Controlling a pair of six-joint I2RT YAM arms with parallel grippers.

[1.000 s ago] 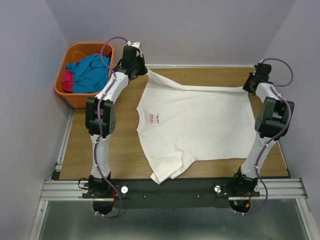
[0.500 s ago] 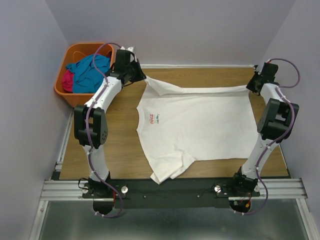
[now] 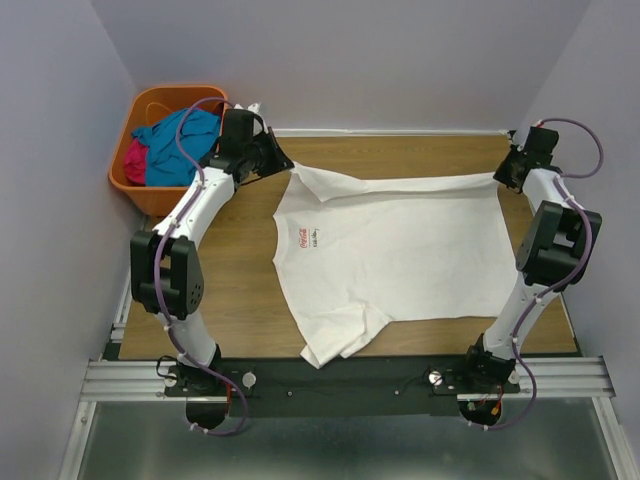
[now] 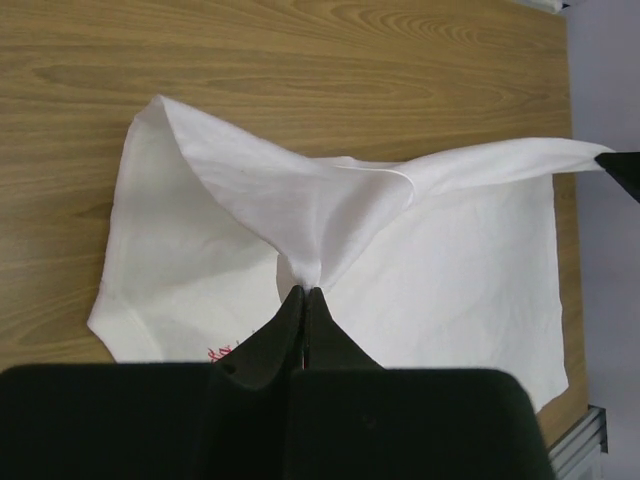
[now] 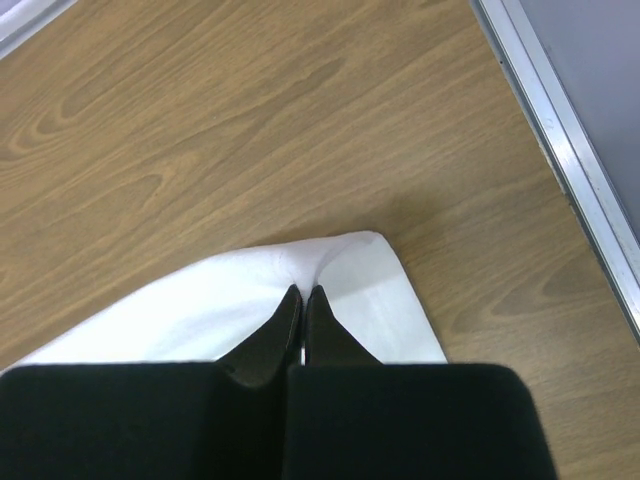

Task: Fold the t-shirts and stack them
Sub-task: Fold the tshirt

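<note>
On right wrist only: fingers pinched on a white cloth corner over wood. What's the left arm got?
Observer: The left gripper is shut on the same white t-shirt, pinching its far left edge.
Operator: Shirt flat?
Observer: Mostly flat on the table. Only the far edge is raised, stretched between the left gripper and the right gripper.
Operator: Other tees?
Observer: A teal-blue t-shirt and a magenta t-shirt lie bunched in the orange basket, on the table's far left corner.
</note>
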